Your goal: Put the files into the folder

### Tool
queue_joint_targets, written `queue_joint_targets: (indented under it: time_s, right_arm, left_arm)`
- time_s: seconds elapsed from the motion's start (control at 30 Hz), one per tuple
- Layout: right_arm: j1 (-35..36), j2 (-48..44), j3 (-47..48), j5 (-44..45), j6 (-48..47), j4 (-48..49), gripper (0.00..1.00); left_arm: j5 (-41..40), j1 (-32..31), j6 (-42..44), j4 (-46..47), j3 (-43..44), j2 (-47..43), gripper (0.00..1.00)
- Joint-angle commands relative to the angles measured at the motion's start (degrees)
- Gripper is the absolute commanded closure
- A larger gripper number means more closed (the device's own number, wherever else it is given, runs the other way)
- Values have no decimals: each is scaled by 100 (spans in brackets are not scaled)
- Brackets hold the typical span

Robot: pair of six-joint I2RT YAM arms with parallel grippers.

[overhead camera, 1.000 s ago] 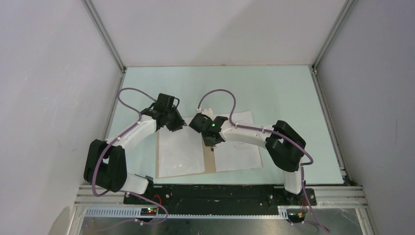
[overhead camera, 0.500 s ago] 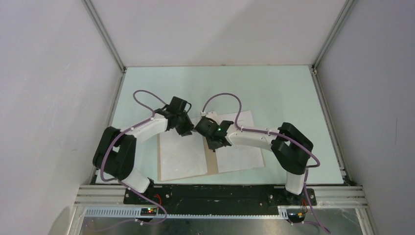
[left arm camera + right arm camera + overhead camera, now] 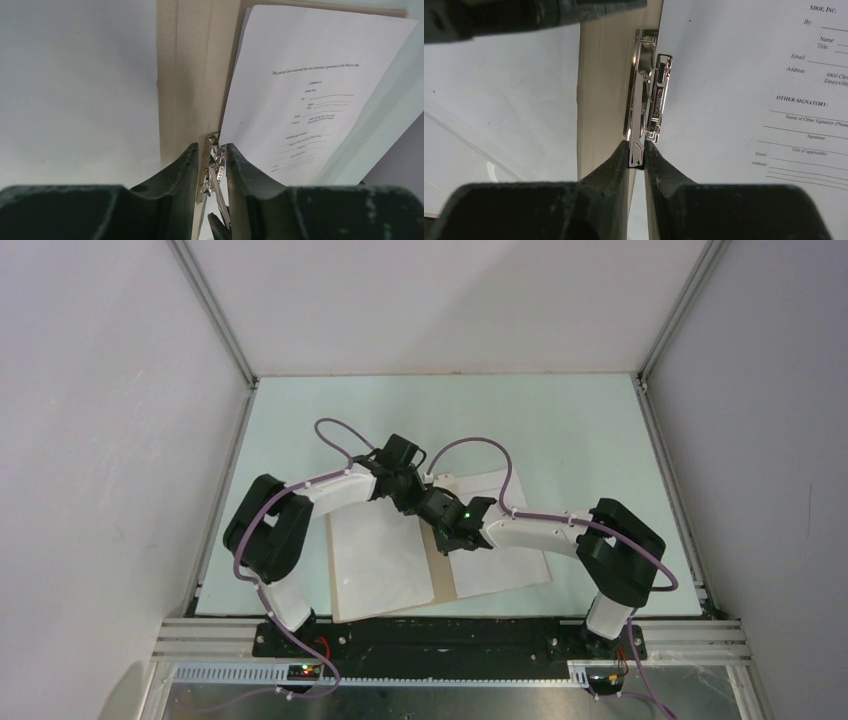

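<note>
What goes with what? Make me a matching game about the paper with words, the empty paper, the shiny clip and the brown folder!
Things: A printed paper; B blank paper; C clip; D folder.
Places: 1 under both papers; 2 pinched by the right hand; 3 left of the spine; 4 right of the spine.
Pairs: A-4, B-3, C-2, D-1.

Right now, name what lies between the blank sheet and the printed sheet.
The folder's tan spine, carrying the metal clip; the right wrist view shows it best.

Top camera high behind arm bases [image 3: 285, 620], looking down, wrist cameras close on one clip [image 3: 649, 100] (opposite ends).
</note>
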Motion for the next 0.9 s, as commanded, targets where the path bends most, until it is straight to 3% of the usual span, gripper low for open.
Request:
queue_joint_targets:
  time_s: [0.0,0.53,0.87]
  right_arm:
    - [35,-286,-136,7,19,70,87]
    - [-12,-420,-150,-48,65,233,86]
    - [-103,-580,-145,-319,74,498,72]
  left_arm:
    - [104,-126,-166,135,148,102,68]
    - [167,-424,-177,228,89,463,74]
    - [57,-522,-337,231,2,575,90]
